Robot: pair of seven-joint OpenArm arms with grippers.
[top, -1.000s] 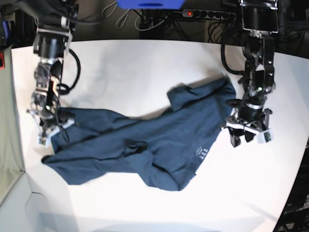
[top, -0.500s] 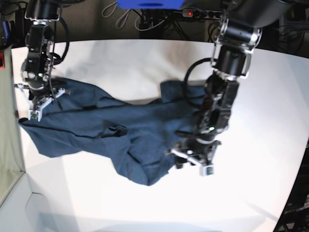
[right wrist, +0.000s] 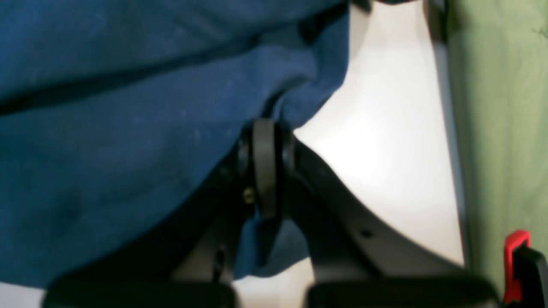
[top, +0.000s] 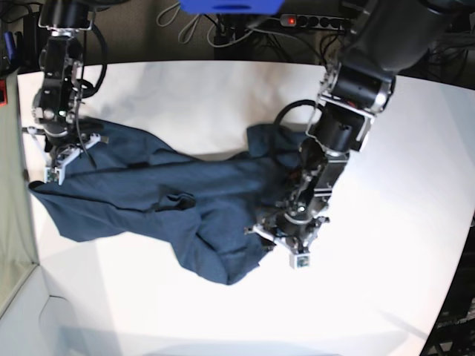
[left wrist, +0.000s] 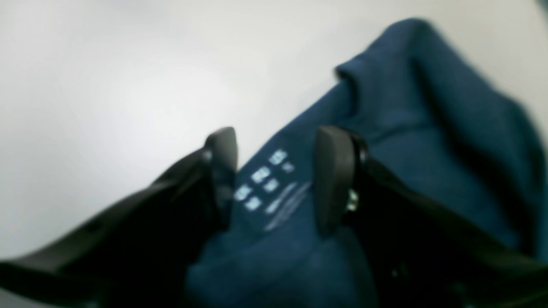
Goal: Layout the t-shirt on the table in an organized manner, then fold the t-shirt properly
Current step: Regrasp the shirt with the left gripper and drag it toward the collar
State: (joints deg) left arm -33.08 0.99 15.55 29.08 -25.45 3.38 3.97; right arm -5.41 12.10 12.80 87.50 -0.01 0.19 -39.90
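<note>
On the white table (top: 185, 89) lies one crumpled navy t-shirt (top: 148, 200), worked by two arms. Since half a second ago the left gripper (top: 284, 239) has crept slightly leftward over the cloth; its jaws stand apart above the printed label (left wrist: 265, 179). The right gripper (top: 62, 150) pinches the shirt's edge, pressed together. A green panel (right wrist: 496, 128) borders the table.

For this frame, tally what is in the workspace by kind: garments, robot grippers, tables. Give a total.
Garments: 1, the t-shirt
Grippers: 2, the left gripper and the right gripper
Tables: 1, the table
Total: 4
</note>
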